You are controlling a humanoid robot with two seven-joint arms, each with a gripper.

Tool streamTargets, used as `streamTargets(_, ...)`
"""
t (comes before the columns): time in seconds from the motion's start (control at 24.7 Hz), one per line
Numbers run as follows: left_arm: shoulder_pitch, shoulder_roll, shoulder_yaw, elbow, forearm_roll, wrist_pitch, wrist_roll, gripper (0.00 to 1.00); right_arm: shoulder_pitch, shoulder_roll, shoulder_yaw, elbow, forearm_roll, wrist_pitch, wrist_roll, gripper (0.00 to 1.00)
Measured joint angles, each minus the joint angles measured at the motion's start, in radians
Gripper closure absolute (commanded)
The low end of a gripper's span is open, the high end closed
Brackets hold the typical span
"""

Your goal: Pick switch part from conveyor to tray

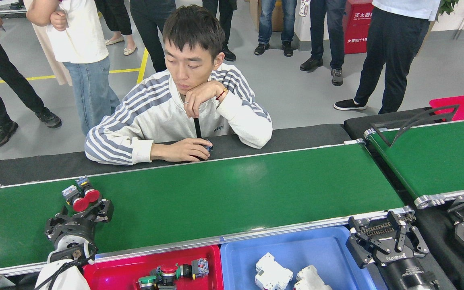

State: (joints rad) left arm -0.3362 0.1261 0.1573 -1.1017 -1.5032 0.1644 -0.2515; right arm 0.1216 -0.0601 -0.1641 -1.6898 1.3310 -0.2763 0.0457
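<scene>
Approach step in hand: the left gripper (79, 215) is hovering over the near-left part of the conveyor (232, 193), its fingers standing apart and gripping nothing, with the fingertips just short of the two red-capped switch parts (81, 194). The pair is lying on its side on the belt, the two units touching one another, near the far rail and well toward the left end. Each unit's long axis is running diagonally across the belt: the red mushroom caps are pointing toward the robot and slightly right, the grey-and-blue contact blocks toward the far left. Judgement: nothing is lifted yet, so the task is at its grasp stage. The next move is calling for the open jaws to be lowered over one unit only, closing across its narrow body and not along its length; the neighbour touching it is likely to be nudged or dragged along. The right gripper (385, 241) is idling with its fingers spread beside the blue tray (232, 257), holding nothing. The red tray (115, 270), already carrying similar switches, appears the likely destination.
</scene>
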Motion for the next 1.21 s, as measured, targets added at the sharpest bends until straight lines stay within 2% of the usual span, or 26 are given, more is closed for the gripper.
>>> streamTargets(0.36,-0.137,0.079,0.000,0.254,0.000,0.117,0.024,0.00,-0.019,0.000,0.022,0.001,0.000,-0.039,0.000,0.01)
streamTargets(0.44,-0.161,0.090,-0.001,0.302,0.000,0.150,0.033,0.07,-0.032,0.000,0.036,0.003,0.000,-0.041,0.000,0.01)
streamTargets(0.49,-0.168,0.094,-0.001,0.318,0.000,0.161,0.036,0.12,-0.034,0.000,0.043,0.005,0.000,-0.042,0.000,0.01)
streamTargets(0.53,-0.175,0.098,-0.001,0.335,0.000,0.169,0.042,0.23,-0.036,-0.006,0.049,0.008,0.000,-0.044,0.000,0.01)
streamTargets(0.69,-0.179,0.102,0.000,0.354,0.003,0.185,0.083,0.40,-0.038,-0.018,0.050,0.016,0.000,-0.044,0.000,0.01)
streamTargets(1.05,-0.178,0.101,0.001,0.357,0.005,0.189,0.124,0.42,-0.045,-0.018,0.051,0.018,0.000,-0.045,0.000,0.01)
streamTargets(1.21,-0.172,0.101,0.000,0.345,0.008,0.192,0.126,0.48,-0.045,-0.018,0.051,0.018,0.000,-0.045,0.000,0.01)
